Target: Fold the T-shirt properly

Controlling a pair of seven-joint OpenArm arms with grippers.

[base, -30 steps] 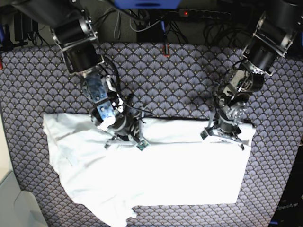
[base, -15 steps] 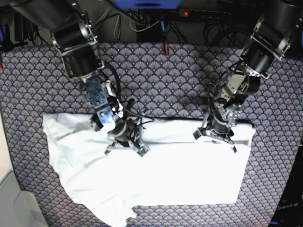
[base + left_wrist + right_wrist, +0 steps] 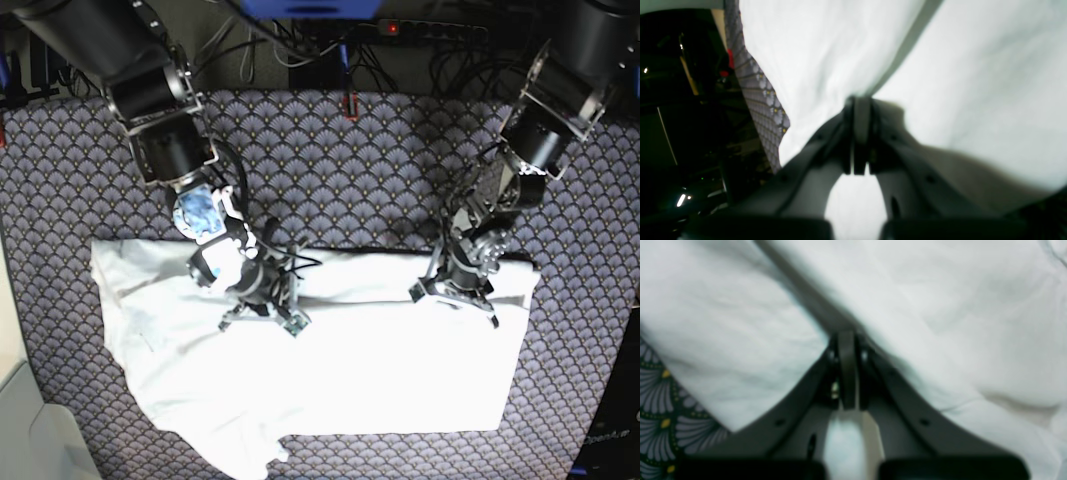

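The tablecloth [image 3: 330,160], purple with a scallop pattern, covers the whole work surface and serves as the landmark here. In the base view it runs from the cables at the far edge to the near edge, and it shows at the lower left of the right wrist view [image 3: 660,406] and as a narrow strip in the left wrist view [image 3: 763,110].

The T-shirt [image 3: 350,370] lies spread on the near half of the tablecloth, white and wrinkled. Its far edge is a straight line across the cloth's middle. Its right side is squared off, while its left side slants toward the near edge and ends in a rumpled tail. A folded band runs along its far edge, seen as a shadowed crease in both wrist views [image 3: 973,83] [image 3: 940,306].

The two arms reach in from the tablecloth's far side. The right gripper [image 3: 262,305] sits on the shirt's far band, left of the cloth's middle; close up, its fingers [image 3: 846,370] are pressed together on a pinch of white fabric at the crease. The left gripper [image 3: 455,292] sits on the same band, right of the cloth's middle, near the shirt's right corner; its fingers [image 3: 860,133] are likewise closed tight with shirt fabric caught between them.
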